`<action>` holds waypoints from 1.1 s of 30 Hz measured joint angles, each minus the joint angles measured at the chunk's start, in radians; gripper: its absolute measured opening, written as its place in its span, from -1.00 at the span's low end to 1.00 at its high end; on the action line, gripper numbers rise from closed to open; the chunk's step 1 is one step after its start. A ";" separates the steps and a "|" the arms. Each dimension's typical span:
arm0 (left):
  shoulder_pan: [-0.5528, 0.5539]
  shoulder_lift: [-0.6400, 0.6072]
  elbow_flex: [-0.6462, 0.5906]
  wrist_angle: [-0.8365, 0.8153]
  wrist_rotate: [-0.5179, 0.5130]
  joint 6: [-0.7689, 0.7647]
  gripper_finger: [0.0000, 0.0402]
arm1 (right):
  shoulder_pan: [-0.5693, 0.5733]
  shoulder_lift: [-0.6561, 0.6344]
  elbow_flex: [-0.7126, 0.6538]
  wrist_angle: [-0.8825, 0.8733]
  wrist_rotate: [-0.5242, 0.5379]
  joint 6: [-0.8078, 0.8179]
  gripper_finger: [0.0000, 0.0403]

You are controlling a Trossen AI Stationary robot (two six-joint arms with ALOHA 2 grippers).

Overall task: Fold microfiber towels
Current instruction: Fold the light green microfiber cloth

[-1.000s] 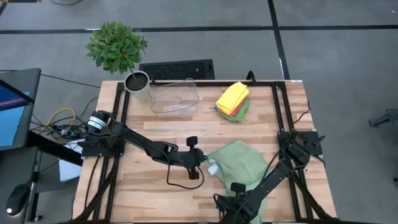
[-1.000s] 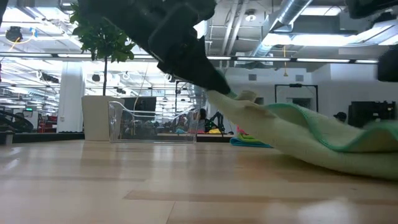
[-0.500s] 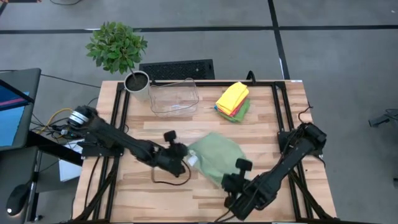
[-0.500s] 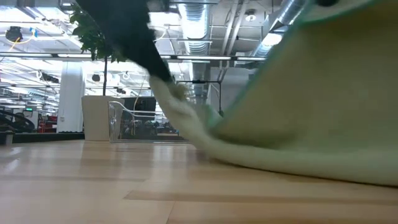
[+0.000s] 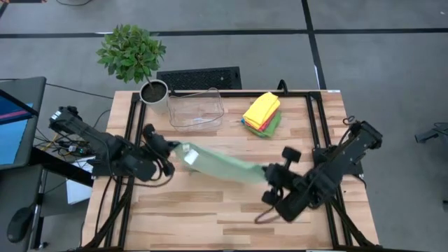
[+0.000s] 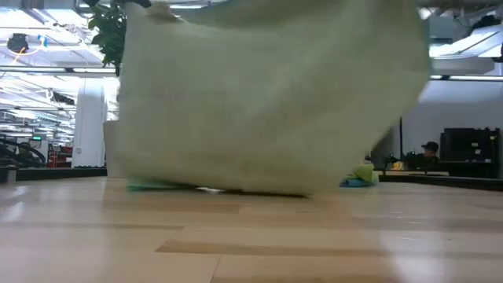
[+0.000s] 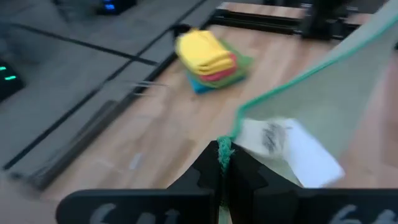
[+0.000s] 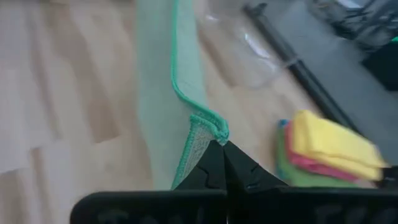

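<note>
A pale sage green towel point(image 5: 224, 163) with a darker green hem is stretched between my two grippers over the middle of the table. In the low view it hangs as a broad sheet point(image 6: 267, 102); whether its lower edge touches the wood I cannot tell. A white tag point(image 7: 280, 146) sits near its left corner. My left gripper point(image 5: 171, 149) is shut on the towel's left end. My right gripper point(image 5: 269, 176) is shut on its right end. A stack of folded towels point(image 5: 262, 112), yellow on top, lies at the far right. My left gripper pinches the towel's hemmed corner point(image 7: 224, 149) between its two shut fingers, right beside the white tag. The cloth runs away from the fingers toward the other arm, drawn out straight. My right gripper pinches the opposite hemmed corner point(image 8: 211, 129) between its two shut fingers, where the hem bunches up. The top hem runs from it toward the left arm, drawn straight, and the cloth hangs below it.
A clear plastic bin point(image 5: 196, 110) and a potted plant point(image 5: 154, 94) stand at the far left. Bare wood point(image 5: 210, 210) lies toward the near edge. Black frame rails point(image 5: 311, 126) run along the table's sides.
My left gripper has gone up and toward the table's left edge, and my right gripper up and away from the near edge. The towel, which lay crumpled on the table, is lifted and spread out between them, its top edge drawn straight.
</note>
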 joint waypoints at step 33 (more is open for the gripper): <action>0.112 -0.044 -0.022 -0.051 0.172 0.138 -1.00 | -0.175 -0.053 -0.051 -0.048 -0.040 -0.144 -0.97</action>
